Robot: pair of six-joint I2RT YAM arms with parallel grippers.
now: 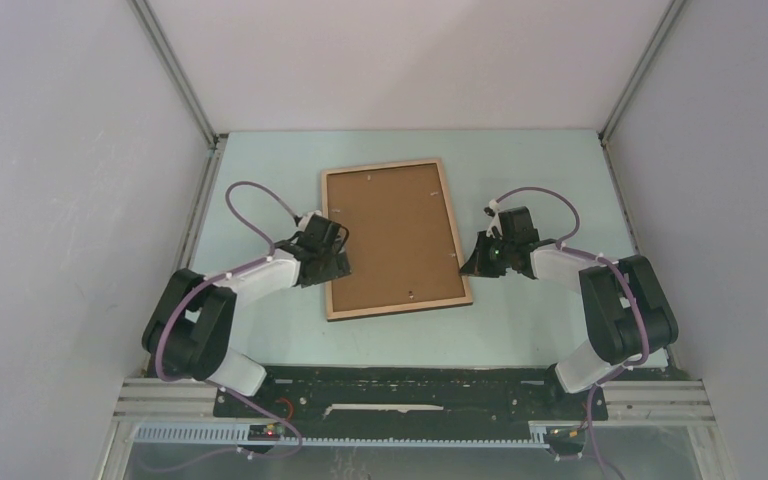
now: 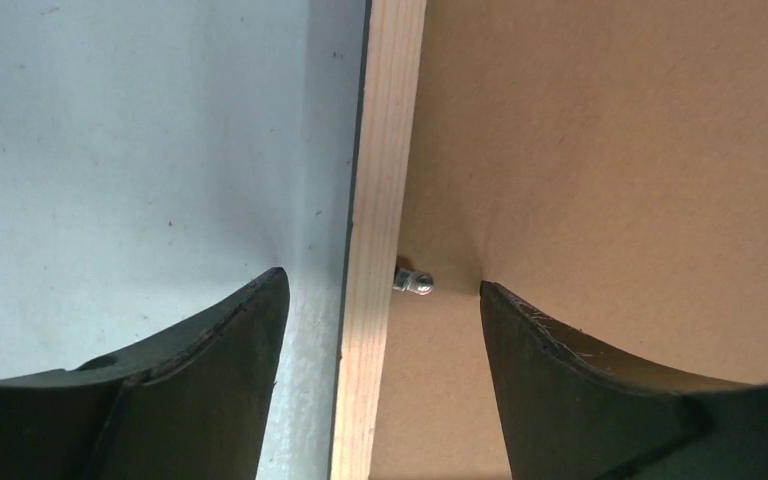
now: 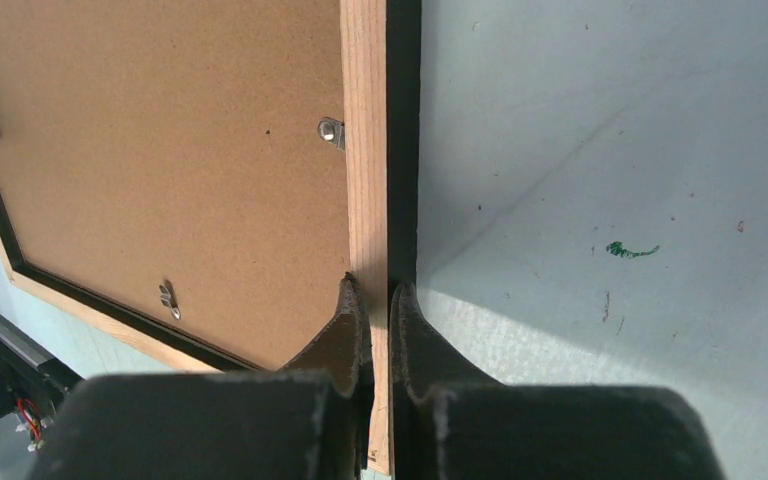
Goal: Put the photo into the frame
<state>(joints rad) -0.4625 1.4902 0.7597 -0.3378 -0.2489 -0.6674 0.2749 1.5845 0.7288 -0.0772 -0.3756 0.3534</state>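
Observation:
The frame (image 1: 324, 230) lies face down on the table, its light wood rim around a brown backing board (image 1: 392, 237). The photo is hidden. My left gripper (image 1: 338, 262) is at the frame's left side and open. In the left wrist view its fingers (image 2: 230, 340) straddle the wood rim (image 2: 380, 150), one over the table and one over the board, next to a small metal clip (image 2: 413, 282). My right gripper (image 1: 470, 262) is at the frame's right side. In the right wrist view the gripper (image 3: 377, 290) is shut on the rim (image 3: 365, 150).
The pale table (image 1: 520, 180) is walled in on the left, back and right. Small metal clips (image 3: 331, 131) sit along the inside of the rim over the board (image 3: 160, 130). A green mark (image 3: 630, 249) is on the table right of the frame.

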